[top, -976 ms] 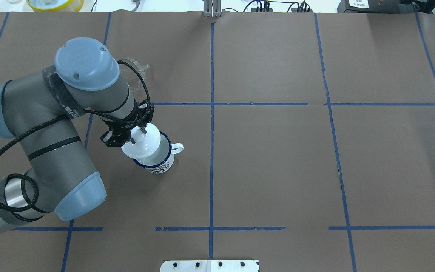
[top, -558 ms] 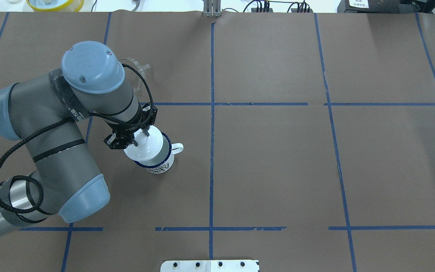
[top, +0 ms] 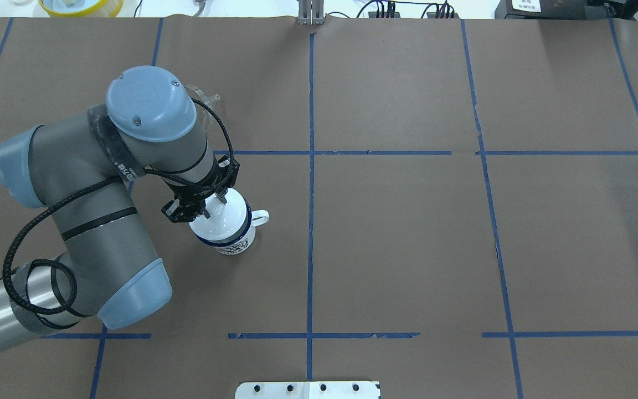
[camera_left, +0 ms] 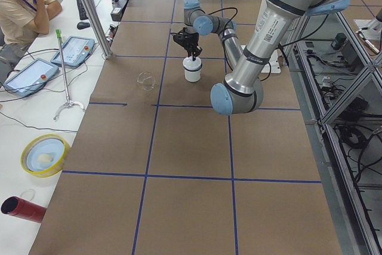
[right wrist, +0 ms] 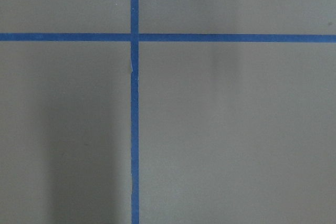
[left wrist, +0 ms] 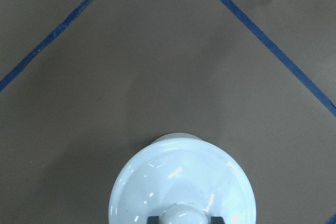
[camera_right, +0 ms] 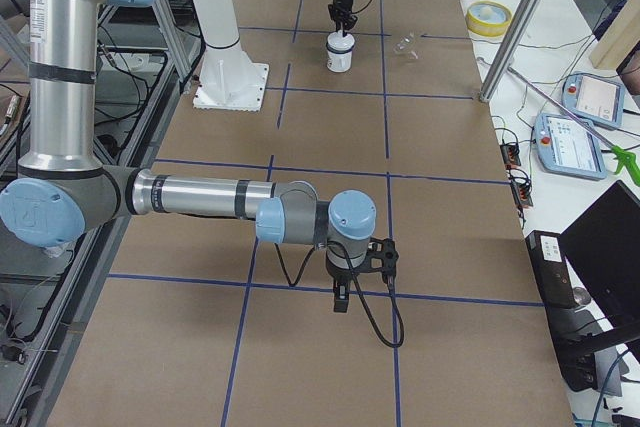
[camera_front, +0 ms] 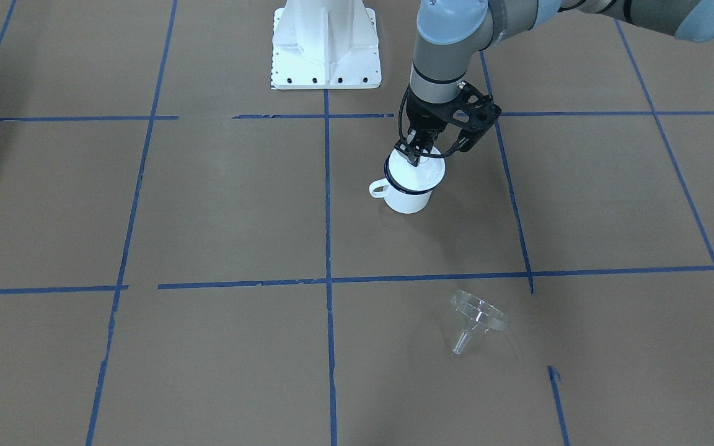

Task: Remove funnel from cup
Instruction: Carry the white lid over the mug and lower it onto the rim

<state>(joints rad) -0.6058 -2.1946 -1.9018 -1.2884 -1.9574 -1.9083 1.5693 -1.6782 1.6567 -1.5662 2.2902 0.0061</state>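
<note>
The cup, a white enamel mug with a dark blue rim, stands upright left of the table's middle. A white round knobbed lid sits over its mouth. My left gripper is shut on the lid's knob from above. The clear funnel lies on its side on the paper, well apart from the cup, on its far side from the robot. My arm partly hides it overhead. My right gripper hangs over bare paper; I cannot tell if it is open.
The white robot base plate sits at the table's near edge. A yellow-rimmed bowl, tablets and a seated operator are on the side bench beyond the far edge. Blue tape lines grid the brown paper.
My left arm has moved right with the lid. The lid was off-centre with the mug's mouth showing; now it covers the mouth.
</note>
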